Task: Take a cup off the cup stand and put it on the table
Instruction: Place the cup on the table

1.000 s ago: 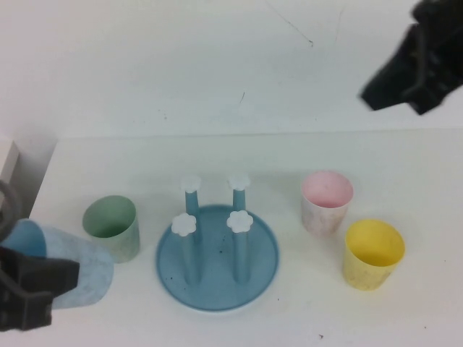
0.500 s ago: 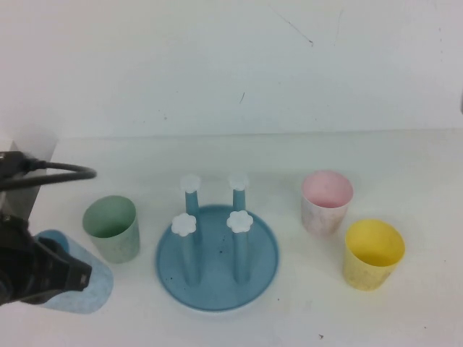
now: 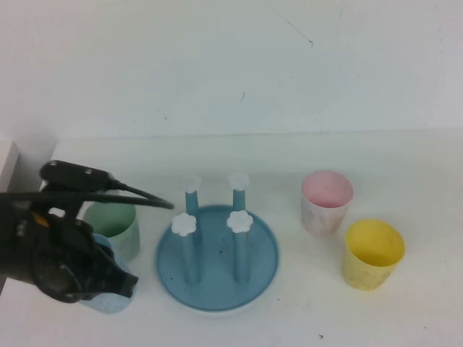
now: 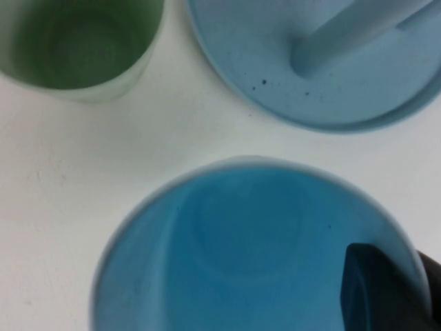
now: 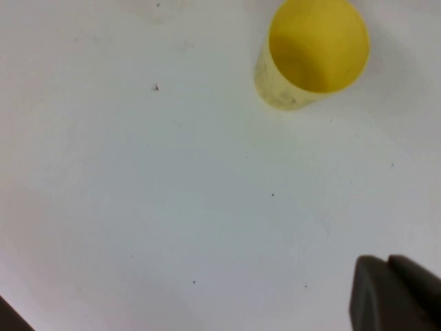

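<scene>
The cup (image 3: 108, 300) is held tilted in the air over the near left of the worktop (image 3: 405, 159), just in front of the pale green cup (image 3: 119, 228) and just left of the cup stand (image 3: 217, 260). The stand's four pegs with white flower caps carry nothing. To the right, well apart from the stand, stand the pink cup (image 3: 327, 201) and, nearer and further right, the yellow cup (image 3: 372, 253).

The left end effector (image 3: 101, 278) sits directly over the cup and covers most of it in the high view; only the cup's near lower edge shows below the black body. A black cable (image 3: 137, 195) arcs from the arm across the green cup toward the stand. In the left wrist view one dark finger (image 4: 379, 289) lies against the inside of the cup's (image 4: 255, 255) rim, so the end effector holds the cup by its wall; the outer finger is cut off. The green cup (image 4: 79, 45) and the stand's tray (image 4: 331, 69) sit just beyond it.

The right end effector (image 5: 396, 293) shows only as a dark corner in its own wrist view, above bare worktop (image 5: 172, 193) with the yellow cup (image 5: 313, 52) beyond; I cannot tell whether it is wide or narrow, and it is outside the high view.

Half a second ago the left arm was further left and the cup leaned; now the cup still leans and is closer to the stand.
</scene>
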Robot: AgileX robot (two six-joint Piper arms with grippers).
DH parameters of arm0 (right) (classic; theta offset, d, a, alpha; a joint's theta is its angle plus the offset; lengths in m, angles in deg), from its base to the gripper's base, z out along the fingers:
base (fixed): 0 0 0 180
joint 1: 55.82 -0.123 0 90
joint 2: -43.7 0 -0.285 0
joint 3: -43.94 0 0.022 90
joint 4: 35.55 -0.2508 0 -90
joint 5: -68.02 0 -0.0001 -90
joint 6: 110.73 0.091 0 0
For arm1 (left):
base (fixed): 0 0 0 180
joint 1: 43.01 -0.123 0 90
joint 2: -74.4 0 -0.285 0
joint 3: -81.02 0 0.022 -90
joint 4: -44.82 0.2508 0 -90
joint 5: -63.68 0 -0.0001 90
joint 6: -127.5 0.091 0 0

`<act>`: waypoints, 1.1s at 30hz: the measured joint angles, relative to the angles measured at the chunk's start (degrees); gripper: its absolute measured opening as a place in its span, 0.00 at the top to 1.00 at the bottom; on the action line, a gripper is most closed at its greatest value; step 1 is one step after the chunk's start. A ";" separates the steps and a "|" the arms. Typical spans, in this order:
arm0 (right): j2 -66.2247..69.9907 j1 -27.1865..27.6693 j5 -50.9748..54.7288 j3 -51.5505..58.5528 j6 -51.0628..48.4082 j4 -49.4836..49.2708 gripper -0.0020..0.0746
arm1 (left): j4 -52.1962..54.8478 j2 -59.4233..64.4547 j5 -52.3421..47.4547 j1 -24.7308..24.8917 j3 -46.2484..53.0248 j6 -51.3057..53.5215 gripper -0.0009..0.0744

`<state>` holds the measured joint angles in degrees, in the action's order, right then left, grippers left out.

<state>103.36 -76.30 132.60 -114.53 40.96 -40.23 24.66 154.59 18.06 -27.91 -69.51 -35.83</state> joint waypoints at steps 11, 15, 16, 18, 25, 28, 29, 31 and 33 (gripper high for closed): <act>-11.70 0.00 -1.54 6.10 0.54 0.00 0.97 | 3.68 8.99 5.32 1.50 -0.30 -0.37 0.98; -13.86 0.00 -2.24 8.06 0.67 0.03 0.97 | 4.18 11.19 5.75 1.58 -0.30 -0.25 0.95; -14.33 0.00 -2.24 8.20 0.67 0.03 0.97 | 4.31 11.44 5.75 1.58 -0.30 -0.25 0.92; -14.80 0.00 -2.62 8.70 0.67 0.03 0.97 | 4.31 11.80 6.08 1.58 -0.30 -0.13 0.83; -15.40 0.00 -5.02 10.23 0.67 0.13 0.97 | 4.31 12.00 6.95 1.58 -0.44 -0.38 0.52; -15.89 0.00 -6.83 11.04 0.67 0.12 0.97 | 4.21 11.49 6.85 1.58 -0.95 -0.78 0.50; -16.12 0.00 -7.49 11.44 0.50 0.15 0.97 | 4.21 11.09 6.85 1.58 -0.94 -1.08 0.50; -16.88 0.00 -9.00 12.05 0.18 0.37 0.97 | 4.11 10.13 6.19 1.58 -0.94 -1.90 0.52; -17.97 0.00 -10.53 12.73 0.08 0.61 0.97 | 4.11 8.66 5.44 1.58 -0.94 -2.58 0.58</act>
<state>85.40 -76.30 122.07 -101.81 41.04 -39.63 28.78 163.26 23.50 -26.33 -70.45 -38.41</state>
